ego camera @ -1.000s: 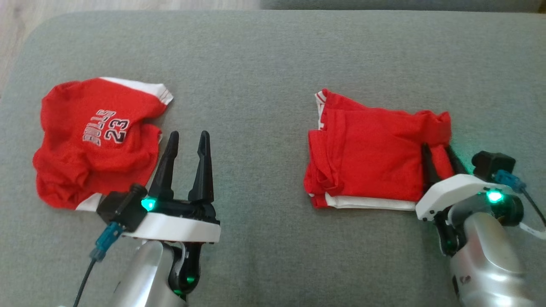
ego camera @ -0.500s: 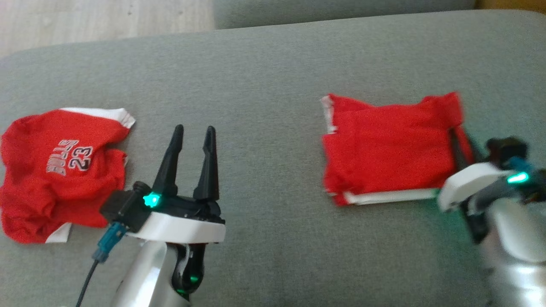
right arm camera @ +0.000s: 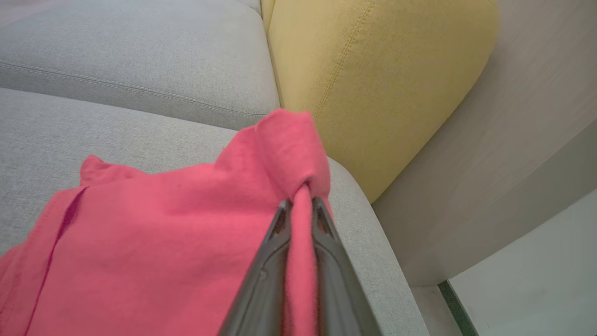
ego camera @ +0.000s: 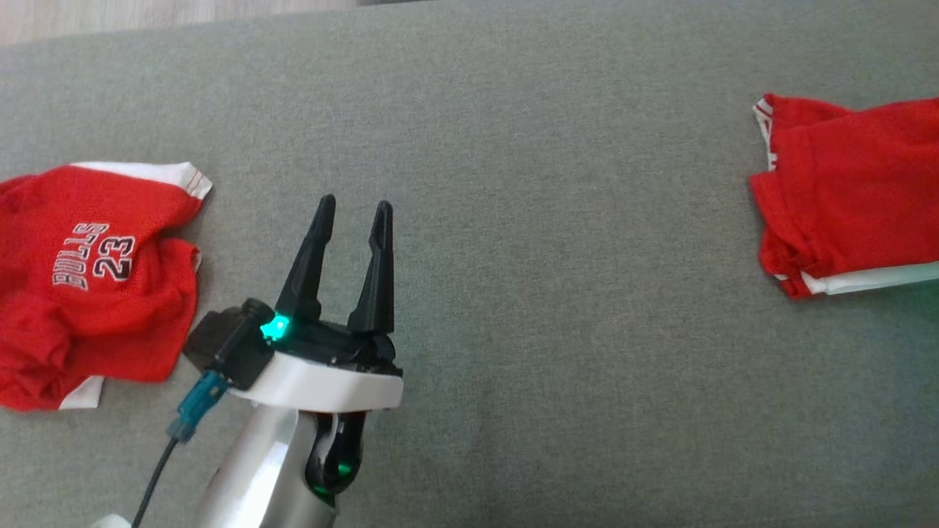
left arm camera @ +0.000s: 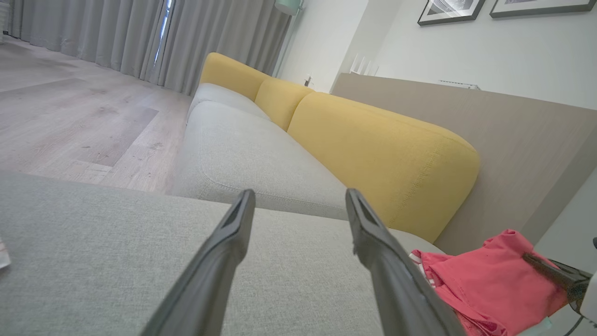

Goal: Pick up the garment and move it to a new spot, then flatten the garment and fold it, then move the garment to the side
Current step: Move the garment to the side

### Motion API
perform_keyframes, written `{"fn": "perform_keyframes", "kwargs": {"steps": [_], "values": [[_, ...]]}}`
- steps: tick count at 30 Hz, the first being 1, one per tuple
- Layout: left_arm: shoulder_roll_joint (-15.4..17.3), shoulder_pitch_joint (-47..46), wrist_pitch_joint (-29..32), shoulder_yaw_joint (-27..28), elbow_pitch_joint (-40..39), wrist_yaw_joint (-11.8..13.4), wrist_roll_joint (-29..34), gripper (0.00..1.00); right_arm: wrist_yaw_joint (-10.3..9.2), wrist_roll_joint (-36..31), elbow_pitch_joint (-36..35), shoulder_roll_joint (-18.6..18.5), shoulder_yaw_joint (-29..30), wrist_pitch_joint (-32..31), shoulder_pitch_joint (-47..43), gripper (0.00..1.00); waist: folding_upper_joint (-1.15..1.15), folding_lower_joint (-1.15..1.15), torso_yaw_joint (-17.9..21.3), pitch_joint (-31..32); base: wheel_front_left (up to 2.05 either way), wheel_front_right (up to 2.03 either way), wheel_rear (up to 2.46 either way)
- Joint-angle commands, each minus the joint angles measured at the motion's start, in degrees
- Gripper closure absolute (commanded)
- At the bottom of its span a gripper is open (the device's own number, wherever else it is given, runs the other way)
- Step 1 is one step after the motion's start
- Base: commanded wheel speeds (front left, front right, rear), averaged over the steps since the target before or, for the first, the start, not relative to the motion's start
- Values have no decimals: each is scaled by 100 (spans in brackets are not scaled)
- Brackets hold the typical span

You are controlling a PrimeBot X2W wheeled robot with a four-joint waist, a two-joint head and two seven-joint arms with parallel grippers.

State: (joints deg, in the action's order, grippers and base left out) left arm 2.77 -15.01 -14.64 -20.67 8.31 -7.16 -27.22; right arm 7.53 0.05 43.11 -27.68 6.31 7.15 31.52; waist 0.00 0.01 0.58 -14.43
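A folded red garment (ego camera: 851,191) with white trim lies at the right edge of the grey sofa seat (ego camera: 557,220) in the head view. In the right wrist view my right gripper (right arm camera: 301,203) is shut on a bunched corner of that garment (right arm camera: 163,224), near the seat's end. The left wrist view shows the same garment (left arm camera: 485,284) low on the right, with a dark finger (left arm camera: 550,266) of the right gripper on its far side. My left gripper (ego camera: 354,204) hovers open over bare seat, nothing between its fingers (left arm camera: 233,233).
A crumpled red jersey (ego camera: 88,293) printed "BULLS 23" lies at the seat's left. Yellow back cushions (left arm camera: 373,154) line the sofa's back, with a wood panel (right arm camera: 527,140) past the seat's end. Wooden floor (left arm camera: 70,116) lies beyond.
My right gripper has shut on the folded garment's corner and dragged it to the right, away from the jersey. The head camera has shifted. My left gripper stays open.
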Motion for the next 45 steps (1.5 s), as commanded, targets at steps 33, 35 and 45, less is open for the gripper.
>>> {"fn": "perform_keyframes", "kwargs": {"steps": [33, 35, 45], "values": [[158, 309, -36, 672, -127, -33, 39, 0, -4, 980, -2610, 1646, -285, 87, -788, 0, 0, -1, -321, 1168, 0, 0, 0], [186, 439, -36, 747, -83, -33, 51, 0, -4, 1080, -2892, 1961, -335, -12, -1004, 0, 0, -1, -334, 1295, 0, 0, 0], [235, 912, -36, 661, -49, -33, 34, 0, -4, 1828, -3268, 2475, -723, 361, -2122, 0, 0, -1, -387, 1494, 0, 0, 0]]}}
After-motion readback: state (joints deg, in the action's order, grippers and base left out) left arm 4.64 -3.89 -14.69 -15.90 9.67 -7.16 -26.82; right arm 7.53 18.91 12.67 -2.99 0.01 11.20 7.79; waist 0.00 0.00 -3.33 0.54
